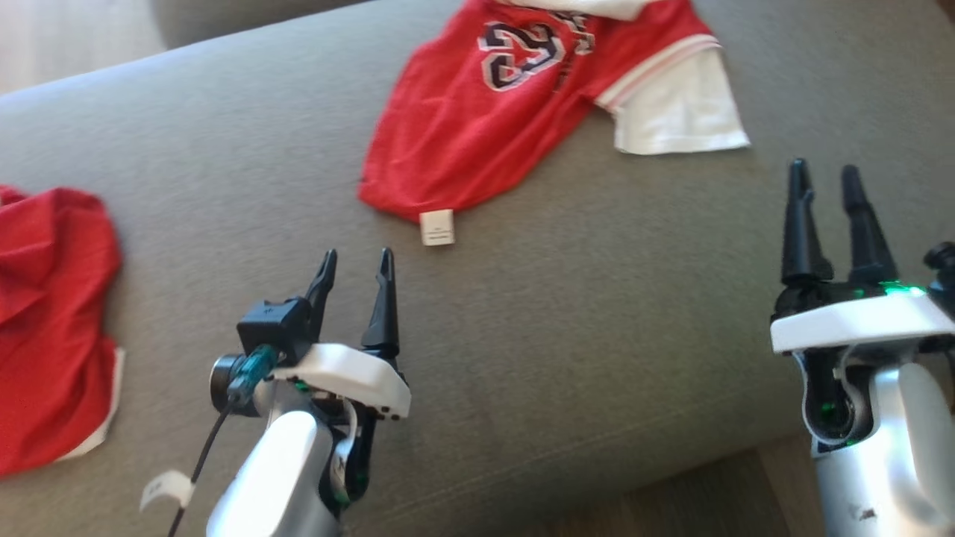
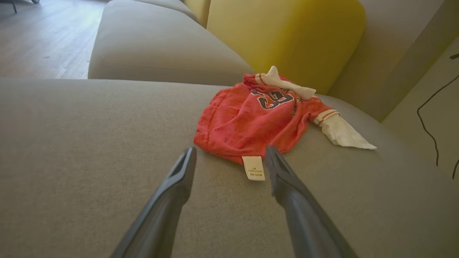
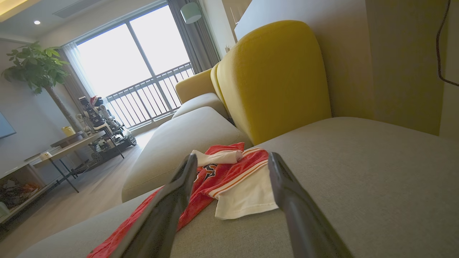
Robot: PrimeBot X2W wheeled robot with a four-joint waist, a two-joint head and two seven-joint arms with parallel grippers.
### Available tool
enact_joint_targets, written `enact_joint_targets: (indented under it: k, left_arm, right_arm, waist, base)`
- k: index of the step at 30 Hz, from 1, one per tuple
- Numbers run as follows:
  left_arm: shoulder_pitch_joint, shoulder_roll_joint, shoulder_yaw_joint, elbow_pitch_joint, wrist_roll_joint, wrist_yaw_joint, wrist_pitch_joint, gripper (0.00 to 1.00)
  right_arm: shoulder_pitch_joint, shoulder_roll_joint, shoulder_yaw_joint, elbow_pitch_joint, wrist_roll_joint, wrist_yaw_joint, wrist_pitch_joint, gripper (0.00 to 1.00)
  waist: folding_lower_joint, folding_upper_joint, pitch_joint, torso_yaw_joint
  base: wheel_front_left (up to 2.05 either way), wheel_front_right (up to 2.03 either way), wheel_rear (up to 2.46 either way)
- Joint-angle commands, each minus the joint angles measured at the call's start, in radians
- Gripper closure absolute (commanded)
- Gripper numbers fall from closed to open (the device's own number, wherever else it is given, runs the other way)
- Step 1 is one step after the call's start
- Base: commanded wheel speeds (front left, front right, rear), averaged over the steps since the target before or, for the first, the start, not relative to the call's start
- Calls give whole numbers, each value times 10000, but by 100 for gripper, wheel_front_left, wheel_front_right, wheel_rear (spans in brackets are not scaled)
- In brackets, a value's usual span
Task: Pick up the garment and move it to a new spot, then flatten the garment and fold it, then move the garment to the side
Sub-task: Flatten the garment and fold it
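A red jersey [image 1: 477, 119] with dark numbers, white sleeves and a white tag [image 1: 437, 227] at its hem lies rumpled on the grey sofa seat [image 1: 597, 313], toward the back. My left gripper [image 1: 357, 265] hovers open just short of the tag, nothing between its fingers; the left wrist view has the jersey [image 2: 251, 122] and tag [image 2: 254, 167] right ahead of that gripper [image 2: 231, 152]. My right gripper [image 1: 827, 175] stands open to the right, below the white sleeve [image 1: 679, 112]. The right wrist view looks along this gripper [image 3: 233, 159] at the sleeve [image 3: 244, 197].
A second red garment [image 1: 45, 321] lies bunched at the sofa's left edge. A yellow backrest cushion [image 2: 283, 32] stands behind the jersey. The seat's front edge [image 1: 671, 477] drops to wood floor. Beyond are another sofa section [image 3: 179, 143], a table and a plant.
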Motion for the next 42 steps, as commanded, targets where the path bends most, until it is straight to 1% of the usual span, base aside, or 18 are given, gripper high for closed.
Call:
enact_joint_targets:
  k: [1, 2, 3, 6, 8, 16, 22, 25, 28, 37, 39, 40, 41, 42]
  left_arm:
    - [-714, 30, 411, 354, 213, -52, -122, 0]
    - [-892, 47, 462, 830, 270, -54, -122, 0]
    - [-892, 47, 462, 830, 270, -54, -122, 0]
    - [-1566, 215, 646, 2225, 373, -2, -122, 0]
    - [-2025, 299, 754, 2921, 412, -13, -122, 0]
    - [-3431, 513, 998, 4910, 558, -28, -122, 0]
    - [-4020, 687, 1253, 5178, 888, 280, -122, 0]
    - [-4095, 692, 1301, 5181, 1058, 328, -122, 0]
    - [-4137, 666, 1307, 5292, 1169, 271, -122, 0]
    - [-4341, 473, 1263, 5805, 1245, -122, -122, 0]
    - [-4342, 430, 1293, 5865, 1219, -221, -122, 6]
    - [-4345, 415, 1308, 5891, 1216, -261, -122, 14]
    - [-4349, 405, 1324, 5911, 1222, -295, -122, 29]
    - [-4354, 397, 1342, 5926, 1229, -326, -122, 57]
  right_arm:
    - [-160, 70, 243, -792, 80, -2, 28, 0]
    - [-88, 70, 201, -1020, 150, -2, 45, 0]
    - [-88, 70, 201, -1020, 150, -2, 45, 0]
    - [29, 71, 178, -1584, 208, -2, 105, 0]
    - [87, 72, 203, -1797, 204, -2, 138, 0]
    - [290, 73, 326, -1957, 475, -2, -26, 0]
    - [242, 73, 254, -1932, 566, -2, -165, 0]
    - [230, 73, 264, -1863, 594, -2, -214, 0]
    - [205, 73, 353, -1785, 611, -2, -251, 0]
    - [74, 73, 316, -1618, 520, -2, -316, 0]
    - [43, 74, 302, -1603, 507, -2, -324, 0]
    - [25, 74, 312, -1600, 502, -2, -328, 0]
    - [10, 74, 328, -1598, 497, -2, -331, 0]
    - [-4, 74, 343, -1600, 491, -2, -333, 0]
  waist:
    - [0, 0, 299, -518]
    - [0, 0, 356, -641]
    - [0, 0, 356, -641]
    - [0, 0, 532, -1037]
    - [0, 0, 656, -1267]
    - [0, 0, 1076, -1825]
    - [0, 0, 1277, -1938]
    - [0, 0, 1313, -1915]
    - [0, 0, 1329, -1879]
    - [0, 0, 1341, -1744]
    - [0, 0, 1347, -1719]
    - [0, 0, 1348, -1714]
    - [0, 0, 1347, -1712]
    - [0, 0, 1348, -1713]
  base:
    - [0, 0, 0]
    - [0, 0, 0]
    - [0, 0, 0]
    - [0, 0, 0]
    - [0, 0, 0]
    - [0, 0, 0]
    - [0, 0, 0]
    - [0, 0, 0]
    - [0, 0, 0]
    - [0, 0, 0]
    - [0, 0, 0]
    - [0, 0, 0]
    - [0, 0, 0]
    - [0, 0, 0]
